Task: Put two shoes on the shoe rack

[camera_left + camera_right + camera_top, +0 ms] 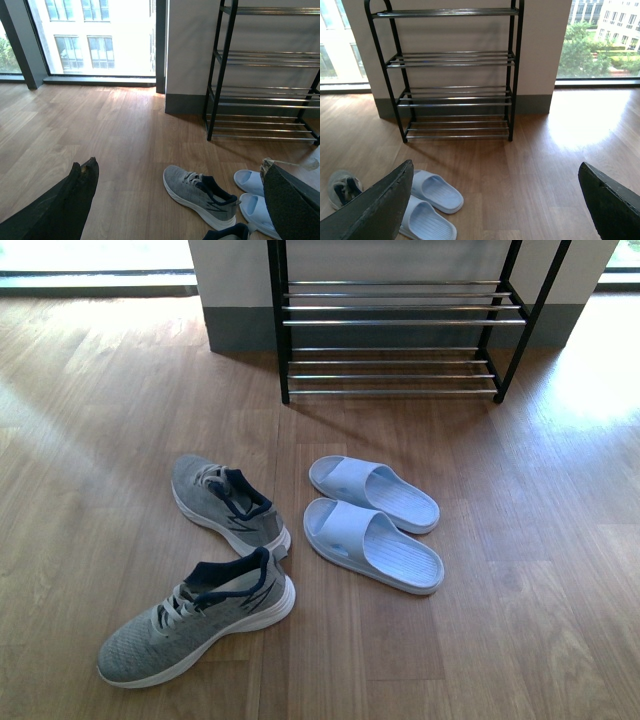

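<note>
all four shoes lie on the wooden floor (540, 540), well short of the shoe rack (400, 322), with a bare strip of boards between them and its bottom rods. the rack stands against a white wall (235, 280) with a grey skirting (240, 330), and the floor runs on open past both its sides.

the two grey sneakers are to my left. the far sneaker (225, 502) points its toe away and leftward. the near sneaker (200, 615) points toward my near left, and their heels are touching or almost so. the pale blue slides are just to the right of them. the far slide (375, 492) and the near slide (372, 545) lie side by side, toes to the left. the near slide's toe end is just beside the far sneaker's heel.

the front view cuts the rack off at its two lowest tiers. my right wrist view shows four tiers of chrome rods between black uprights, both slides, and part of one sneaker at the picture's edge. my left wrist view shows a tall window (100, 35) beyond the wall's end. it also shows the far sneaker whole and the slides half hidden behind one dark pad (295, 200).

neither arm shows in the front view. in each wrist view the jaws are spread wide with nothing between them, left and right alike, both above the floor.
</note>
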You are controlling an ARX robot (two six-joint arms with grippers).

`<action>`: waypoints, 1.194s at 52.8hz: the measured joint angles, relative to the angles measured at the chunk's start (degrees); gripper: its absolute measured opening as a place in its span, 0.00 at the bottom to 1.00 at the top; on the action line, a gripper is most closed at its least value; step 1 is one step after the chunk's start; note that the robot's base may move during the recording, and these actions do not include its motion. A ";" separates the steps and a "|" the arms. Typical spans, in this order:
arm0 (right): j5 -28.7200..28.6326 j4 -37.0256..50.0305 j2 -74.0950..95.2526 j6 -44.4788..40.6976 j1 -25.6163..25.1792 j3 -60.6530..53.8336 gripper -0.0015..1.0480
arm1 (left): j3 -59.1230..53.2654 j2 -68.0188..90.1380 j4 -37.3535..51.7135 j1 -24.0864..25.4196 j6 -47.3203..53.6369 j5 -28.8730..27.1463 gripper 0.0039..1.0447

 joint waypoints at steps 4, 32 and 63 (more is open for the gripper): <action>0.00 0.00 0.02 0.00 0.00 0.00 0.91 | 0.00 0.00 0.00 0.00 0.00 0.02 0.91; 0.02 0.00 0.00 0.00 0.00 0.00 0.91 | 0.00 0.00 0.02 0.00 0.00 0.11 0.91; 0.02 0.00 0.00 0.00 0.00 0.00 0.91 | 0.00 -0.02 0.00 0.00 0.00 0.11 0.91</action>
